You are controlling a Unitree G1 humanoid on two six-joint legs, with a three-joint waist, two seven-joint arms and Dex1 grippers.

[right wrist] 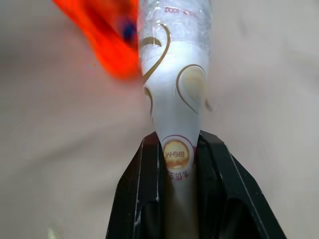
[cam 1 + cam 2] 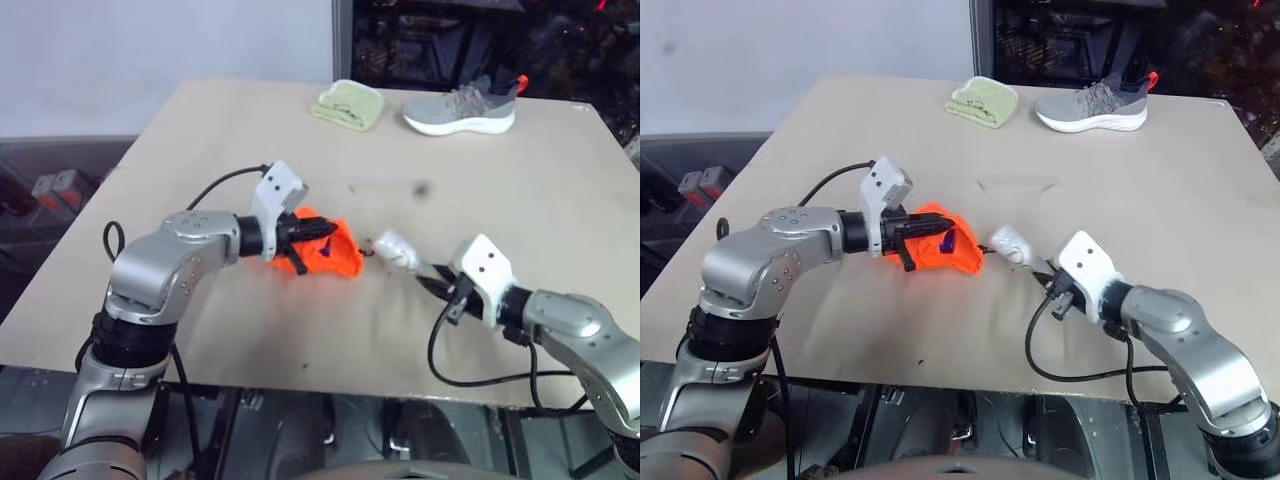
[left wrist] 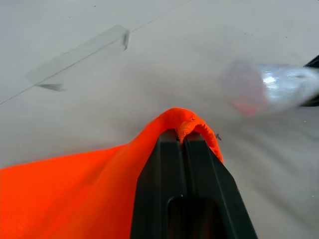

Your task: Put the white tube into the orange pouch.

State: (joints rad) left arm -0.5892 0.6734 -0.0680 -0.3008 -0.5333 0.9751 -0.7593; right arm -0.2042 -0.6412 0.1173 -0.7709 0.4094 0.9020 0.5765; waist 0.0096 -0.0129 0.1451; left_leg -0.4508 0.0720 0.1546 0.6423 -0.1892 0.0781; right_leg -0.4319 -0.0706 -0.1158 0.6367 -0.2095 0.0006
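Beige surface (image 2: 520, 200), with a grey sneaker (image 2: 462, 106) and green cloth (image 2: 348, 104) at the frame's top; at centre the left gripper (image 2: 318, 231) is clenched on the orange pouch (image 2: 335, 255)'s limp rim. Right of it the right gripper (image 2: 428, 279) pinches the white tube (image 2: 397, 249)'s flat crimped tail. That tube looks light and slick, so the tail seems the sensible hold.

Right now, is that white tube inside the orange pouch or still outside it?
Outside. The white tube is gripped in the right pincer, off the table, its far end just short of the orange pouch.
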